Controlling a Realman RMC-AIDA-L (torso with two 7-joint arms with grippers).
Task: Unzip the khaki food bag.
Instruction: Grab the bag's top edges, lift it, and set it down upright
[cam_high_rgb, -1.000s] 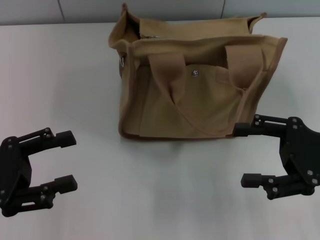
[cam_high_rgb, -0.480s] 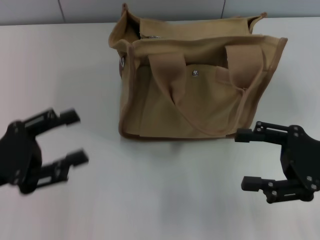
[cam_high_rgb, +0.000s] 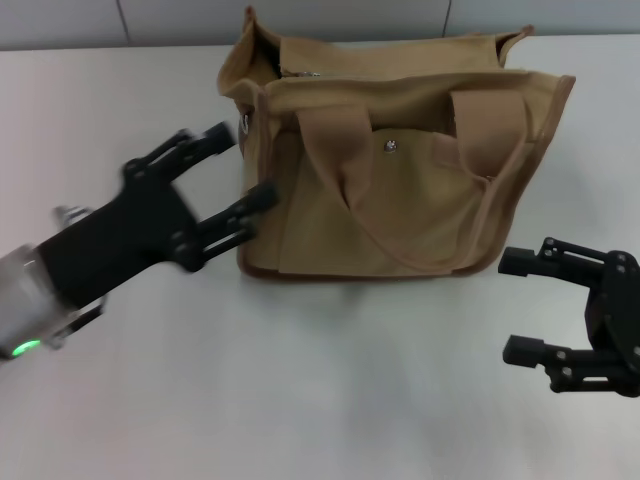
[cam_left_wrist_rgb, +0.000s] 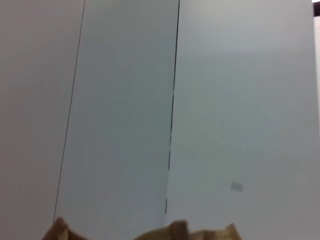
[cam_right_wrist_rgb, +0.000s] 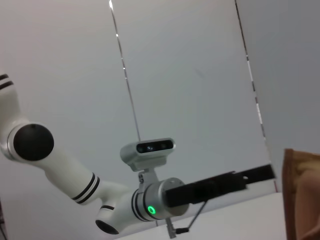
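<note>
The khaki food bag (cam_high_rgb: 400, 190) stands upright at the table's middle back, its two strap handles hanging over the front pocket and silver snap (cam_high_rgb: 390, 146). A small silver piece (cam_high_rgb: 300, 72) shows at the left end of its top. My left gripper (cam_high_rgb: 243, 162) is open, right at the bag's left end, one finger near the upper corner and the other by the lower side. Low at the right, my right gripper (cam_high_rgb: 511, 306) is open and holds nothing, just off the bag's lower right corner. Tips of the bag (cam_left_wrist_rgb: 175, 231) show in the left wrist view.
The white table (cam_high_rgb: 330, 400) spreads in front of the bag, and a grey panelled wall (cam_high_rgb: 300, 18) stands behind it. The right wrist view shows my left arm (cam_right_wrist_rgb: 150, 200) and an edge of the bag (cam_right_wrist_rgb: 300, 190).
My left gripper has swung up and to the right, from the table's front left to the bag's left end. The right gripper has drifted slightly right and down.
</note>
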